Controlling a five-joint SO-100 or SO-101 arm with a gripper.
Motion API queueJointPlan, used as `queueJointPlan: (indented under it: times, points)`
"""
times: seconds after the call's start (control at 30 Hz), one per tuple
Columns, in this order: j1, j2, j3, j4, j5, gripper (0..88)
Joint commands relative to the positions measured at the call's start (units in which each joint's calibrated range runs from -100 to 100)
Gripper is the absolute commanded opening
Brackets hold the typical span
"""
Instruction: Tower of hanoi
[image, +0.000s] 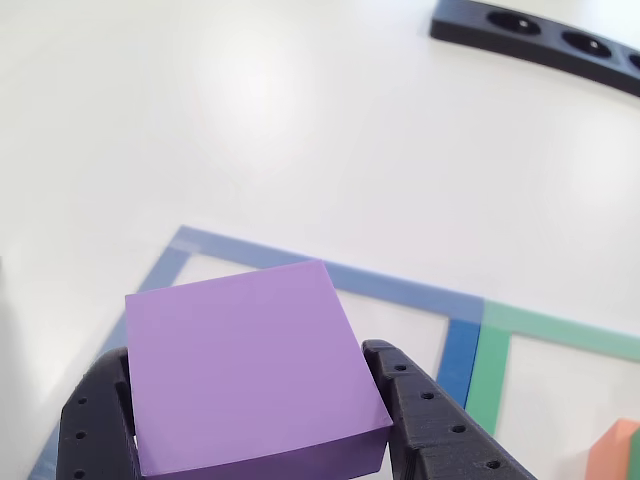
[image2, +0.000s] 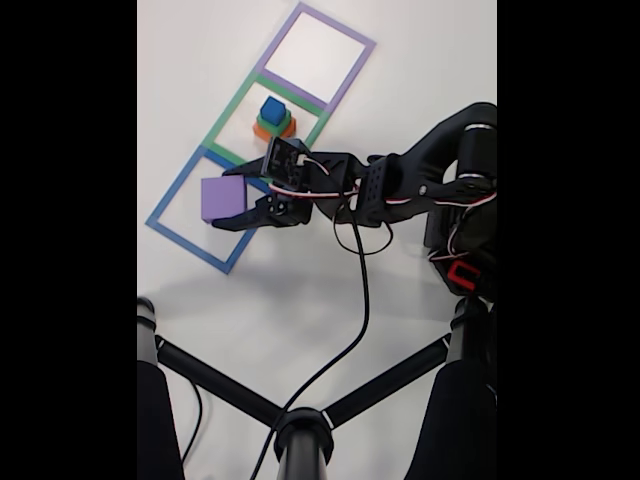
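Observation:
A flat purple block (image: 240, 350) sits between the two black fingers of my gripper (image: 248, 400), which is shut on it. In the fixed view the purple block (image2: 222, 196) is inside the blue tape square (image2: 170, 222), and my gripper (image2: 224, 200) reaches it from the right. I cannot tell whether the block rests on the table or hangs just above it. A stack (image2: 273, 118) of an orange, a green and a blue block stands in the green tape square (image2: 232, 108). An orange corner (image: 615, 455) of that stack shows at the lower right of the other view.
A purple tape square (image2: 352, 72) lies beyond the green one with nothing in it. A black curved part with holes (image: 540, 35) lies at the far right of the white table. A black stand with cables (image2: 300, 425) spreads across the near side.

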Motion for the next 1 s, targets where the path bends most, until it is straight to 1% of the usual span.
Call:
queueJointPlan:
  times: [0.0,0.5,0.97]
  points:
    - [-0.13,5.83,-4.86,-6.63,1.18,10.2]
    - [-0.28,19.94,-9.41,-17.72,1.18,10.5]
    - [-0.28,25.38,-12.22,-20.71,1.18,10.6]
